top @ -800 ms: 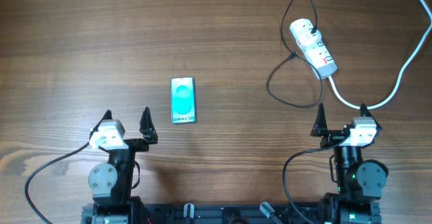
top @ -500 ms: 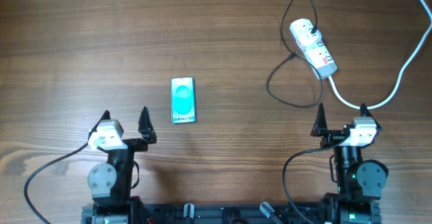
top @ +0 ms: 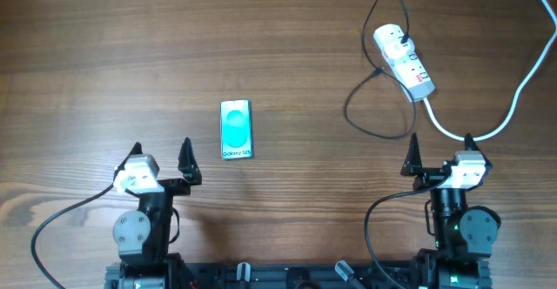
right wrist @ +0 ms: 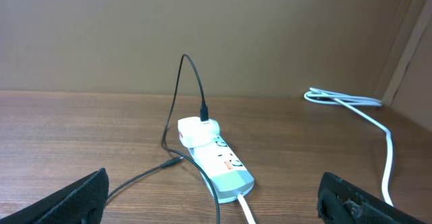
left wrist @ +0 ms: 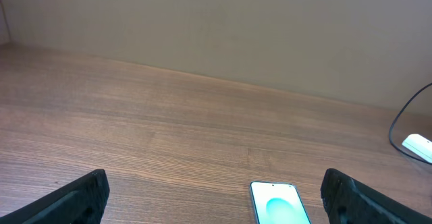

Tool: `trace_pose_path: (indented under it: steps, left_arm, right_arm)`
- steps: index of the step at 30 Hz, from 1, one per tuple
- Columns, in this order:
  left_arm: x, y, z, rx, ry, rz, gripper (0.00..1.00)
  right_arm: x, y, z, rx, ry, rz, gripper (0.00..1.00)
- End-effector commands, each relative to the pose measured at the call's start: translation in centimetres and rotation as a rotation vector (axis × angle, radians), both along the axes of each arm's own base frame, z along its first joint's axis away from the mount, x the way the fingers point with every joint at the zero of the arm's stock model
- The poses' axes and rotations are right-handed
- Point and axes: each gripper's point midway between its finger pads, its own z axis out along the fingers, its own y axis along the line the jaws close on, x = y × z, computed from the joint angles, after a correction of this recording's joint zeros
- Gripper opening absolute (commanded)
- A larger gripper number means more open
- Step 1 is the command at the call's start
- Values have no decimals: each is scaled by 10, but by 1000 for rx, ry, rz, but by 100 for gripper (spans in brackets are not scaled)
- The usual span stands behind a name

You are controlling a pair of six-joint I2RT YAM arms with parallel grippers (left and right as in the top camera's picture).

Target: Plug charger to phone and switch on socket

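One phone [top: 236, 130] lengthwise near-to-far; socket [top: 404, 60] diagonal.

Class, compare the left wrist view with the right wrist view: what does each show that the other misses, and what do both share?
Only the left wrist view shows the phone, screen up, at its bottom edge. Only the right wrist view shows the socket in full, the charger plug block at its far end, the loose connector tip and the thick white cord. Both show the wooden table, some black charger cable (just an arc beside a white sliver at the left wrist view's right edge) and open jaws: left gripper, right gripper.
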Motion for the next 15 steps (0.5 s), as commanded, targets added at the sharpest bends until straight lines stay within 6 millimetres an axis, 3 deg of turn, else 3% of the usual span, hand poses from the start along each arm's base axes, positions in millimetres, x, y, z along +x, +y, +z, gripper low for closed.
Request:
trace_pose_path:
  steps: [1, 15]
  left_arm:
    - [0, 4, -2, 20, -2, 18, 100]
    - [0, 4, -1, 17, -3, 18, 100]
  right_arm:
    - [-1, 3, 4, -10, -18, 17, 100]
    - [-1, 3, 4, -10, -18, 17, 100]
